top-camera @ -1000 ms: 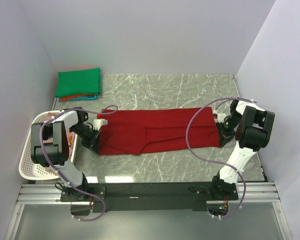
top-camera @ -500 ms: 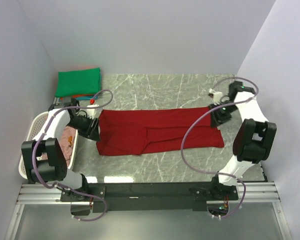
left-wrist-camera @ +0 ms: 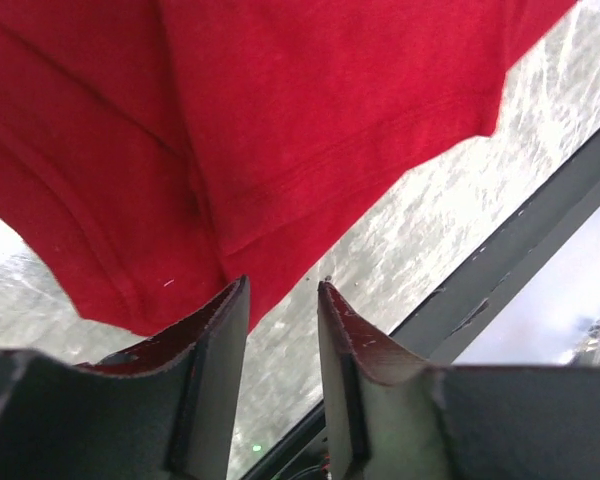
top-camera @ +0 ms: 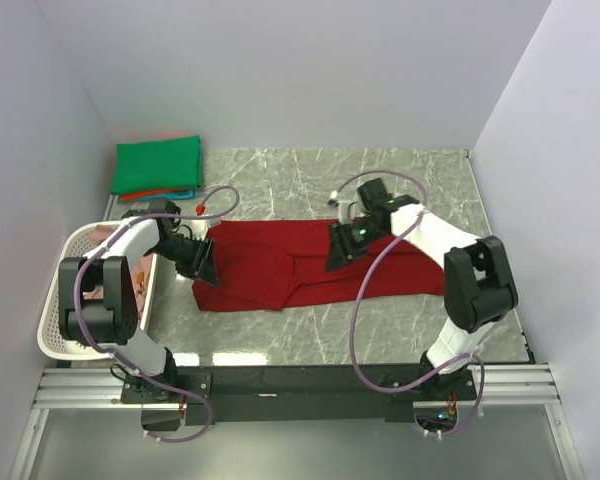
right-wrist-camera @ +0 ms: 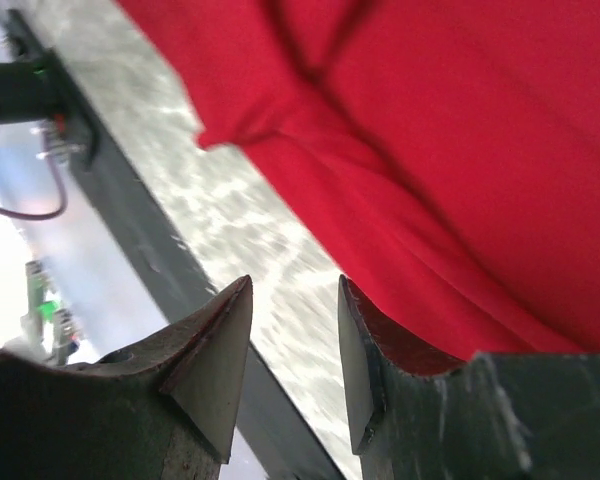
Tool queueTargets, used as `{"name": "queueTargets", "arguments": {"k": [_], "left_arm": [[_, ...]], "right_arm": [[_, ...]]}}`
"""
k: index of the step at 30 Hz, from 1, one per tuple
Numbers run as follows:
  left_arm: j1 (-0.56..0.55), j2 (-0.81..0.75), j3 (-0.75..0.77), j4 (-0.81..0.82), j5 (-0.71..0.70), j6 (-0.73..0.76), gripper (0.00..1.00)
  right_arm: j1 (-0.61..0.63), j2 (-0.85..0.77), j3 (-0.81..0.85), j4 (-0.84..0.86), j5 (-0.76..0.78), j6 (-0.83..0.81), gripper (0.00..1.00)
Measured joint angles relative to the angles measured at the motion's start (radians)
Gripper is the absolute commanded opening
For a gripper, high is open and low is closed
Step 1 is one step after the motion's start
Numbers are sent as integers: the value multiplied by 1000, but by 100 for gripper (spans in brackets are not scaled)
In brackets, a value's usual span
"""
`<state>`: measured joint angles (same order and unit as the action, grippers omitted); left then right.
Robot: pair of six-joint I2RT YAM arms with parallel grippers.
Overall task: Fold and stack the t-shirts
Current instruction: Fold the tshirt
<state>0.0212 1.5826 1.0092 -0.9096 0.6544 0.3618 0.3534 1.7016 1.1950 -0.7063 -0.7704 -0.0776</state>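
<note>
A dark red t-shirt [top-camera: 280, 262] lies flat in a long band across the middle of the table. It also shows in the left wrist view [left-wrist-camera: 330, 100] and the right wrist view [right-wrist-camera: 460, 150]. My left gripper [top-camera: 202, 264] is over its left end, open and empty, with the jaws apart just above the cloth's corner [left-wrist-camera: 282, 287]. My right gripper [top-camera: 342, 246] is over the shirt's middle, open and empty [right-wrist-camera: 295, 287], well above the cloth. A folded green t-shirt [top-camera: 158, 165] tops a stack at the back left, with orange-red [top-camera: 152, 195] and teal edges beneath.
A white lattice basket [top-camera: 55, 330] stands at the left edge with pink cloth [top-camera: 142, 283] inside, partly hidden by my left arm. Walls close in on the left, back and right. The black rail [top-camera: 300, 380] runs along the near edge.
My right arm has swung left from the shirt's right end to its middle. My left gripper has shifted slightly right over the left end. The shirt lies as before.
</note>
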Motion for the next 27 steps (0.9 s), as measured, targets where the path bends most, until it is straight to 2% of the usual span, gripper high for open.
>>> {"name": "queueTargets", "arguments": {"k": [5, 10, 15, 21, 27], "left_arm": [[-10, 19, -27, 42, -6, -66, 36], [-12, 54, -30, 84, -14, -115, 38], [-15, 74, -34, 98, -24, -139, 40], [-43, 76, -34, 104, -24, -147, 40], [-46, 102, -34, 108, -31, -157, 40]], "right_arm": [[120, 64, -35, 138, -55, 156, 49], [186, 96, -99, 270, -74, 306, 57], [252, 121, -130, 391, -68, 444, 60], [336, 134, -148, 474, -47, 534, 61], [376, 213, -139, 493, -35, 569, 61]]}}
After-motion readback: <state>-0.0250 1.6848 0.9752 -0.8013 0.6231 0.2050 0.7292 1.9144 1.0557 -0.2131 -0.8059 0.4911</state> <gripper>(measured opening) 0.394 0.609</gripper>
